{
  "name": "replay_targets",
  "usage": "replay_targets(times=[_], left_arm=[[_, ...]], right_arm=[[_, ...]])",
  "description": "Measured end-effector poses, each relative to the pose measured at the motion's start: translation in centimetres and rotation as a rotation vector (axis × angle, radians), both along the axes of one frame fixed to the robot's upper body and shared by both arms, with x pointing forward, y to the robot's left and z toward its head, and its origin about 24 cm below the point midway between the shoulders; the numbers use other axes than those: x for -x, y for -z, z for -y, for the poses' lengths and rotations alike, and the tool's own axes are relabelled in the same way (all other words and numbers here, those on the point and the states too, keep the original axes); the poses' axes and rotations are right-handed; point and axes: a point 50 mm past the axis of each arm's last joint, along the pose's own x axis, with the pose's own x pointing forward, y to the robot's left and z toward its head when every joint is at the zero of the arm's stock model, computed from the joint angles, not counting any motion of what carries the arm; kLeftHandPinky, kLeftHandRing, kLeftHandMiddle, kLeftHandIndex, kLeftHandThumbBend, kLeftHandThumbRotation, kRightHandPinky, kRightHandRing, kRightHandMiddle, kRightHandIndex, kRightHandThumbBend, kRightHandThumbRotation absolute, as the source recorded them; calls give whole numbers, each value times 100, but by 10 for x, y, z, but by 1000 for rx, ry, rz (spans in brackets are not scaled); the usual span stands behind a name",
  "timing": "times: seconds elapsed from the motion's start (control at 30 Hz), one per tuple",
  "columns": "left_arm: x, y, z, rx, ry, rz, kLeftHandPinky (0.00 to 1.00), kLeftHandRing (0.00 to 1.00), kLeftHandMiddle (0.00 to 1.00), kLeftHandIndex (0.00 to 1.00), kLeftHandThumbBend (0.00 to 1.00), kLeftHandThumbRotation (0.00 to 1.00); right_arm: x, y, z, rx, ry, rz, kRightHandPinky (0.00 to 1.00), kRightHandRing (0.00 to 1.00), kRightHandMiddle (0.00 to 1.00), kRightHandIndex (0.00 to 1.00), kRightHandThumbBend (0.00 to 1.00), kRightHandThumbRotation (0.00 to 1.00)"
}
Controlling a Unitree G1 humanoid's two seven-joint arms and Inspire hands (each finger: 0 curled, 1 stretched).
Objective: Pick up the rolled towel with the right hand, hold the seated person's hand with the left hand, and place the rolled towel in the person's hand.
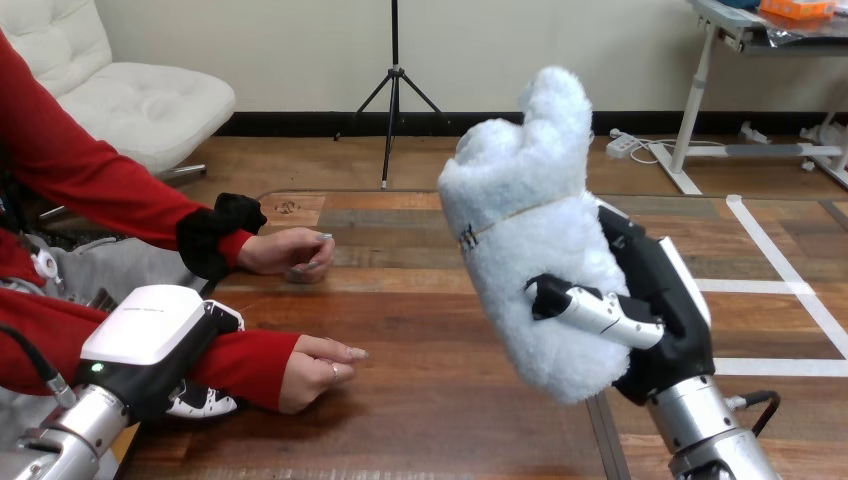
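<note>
Head view: the rolled towel [520, 230], white and fluffy, stands nearly upright off the table, at about 3 o'clock from the view's middle, its top leaning slightly toward 11 o'clock. A thin tan band [505, 225] crosses it partway up. The right hand [668, 310] comes up from 5 o'clock and grips the towel's lower half from the 3 o'clock side: its thumb [598, 312] is wrapped across the towel's near face, and the black palm presses against the side of the roll. The rest of its fingers are hidden behind the towel.

The left hand [145, 330] enters at 7 o'clock and lies on top of a red-sleeved forearm [250, 360], just behind the cuff. Its white back faces up, and its fingers [205, 402] curl round the near side of the sleeve, closing on the forearm.

That arm ends in the person's hand [320, 365], at 7 o'clock from the view's middle, lying on the wooden table [430, 420] with fingers loosely bent and pointing toward 3 o'clock. It is well apart from the towel, which is at about 2 o'clock from it. The person's other hand [290, 250], at 9 o'clock from the middle, rests on the table farther back, fingers curled.
</note>
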Motion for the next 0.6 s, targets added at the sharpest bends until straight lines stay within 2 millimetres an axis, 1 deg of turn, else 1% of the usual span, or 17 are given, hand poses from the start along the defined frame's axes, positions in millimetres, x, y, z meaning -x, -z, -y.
replay_targets(times=[0.3,0.6], left_arm=[[3,-2,2,14,15,6,32,34,38,40,70,0],[6,-3,5,32,32,15,34,35,39,41,70,0]], right_arm=[[-1,8,-2,18,-6,-29,0,1,5,5,37,0],[-2,16,-6,71,-1,-64,0,3,7,7,40,0]])
